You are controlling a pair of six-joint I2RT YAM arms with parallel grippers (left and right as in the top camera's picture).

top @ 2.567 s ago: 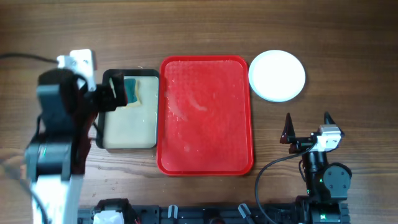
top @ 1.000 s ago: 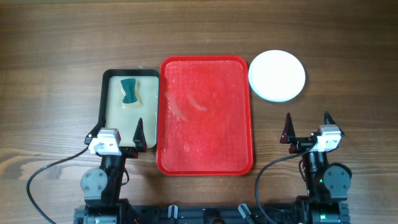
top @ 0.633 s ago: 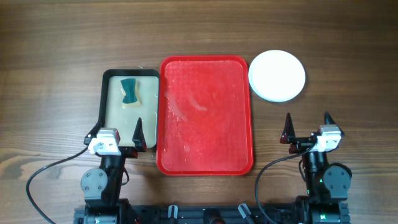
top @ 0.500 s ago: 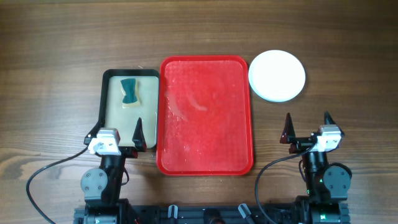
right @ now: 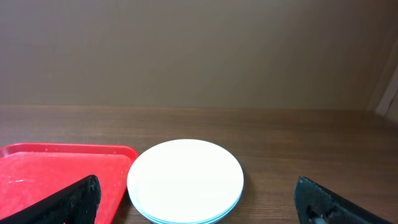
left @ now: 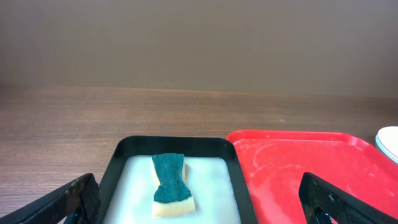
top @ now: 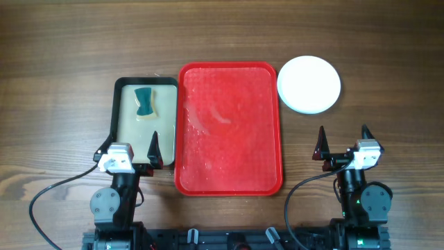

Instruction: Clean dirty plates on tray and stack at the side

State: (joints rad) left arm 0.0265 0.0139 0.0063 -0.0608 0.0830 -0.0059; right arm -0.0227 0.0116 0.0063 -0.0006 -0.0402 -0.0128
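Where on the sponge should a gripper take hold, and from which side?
Probably at the pinched waist of the sponge, from straight above, closing across its width: it lies flat, green face up, away from the side walls of the black-rimmed tray, and the waist is narrowest.

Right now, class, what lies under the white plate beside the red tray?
A thin bluish-green rim peeks out below the white plate, so at least one more plate sits underneath. The white plate covers the rest; how many cannot be told.
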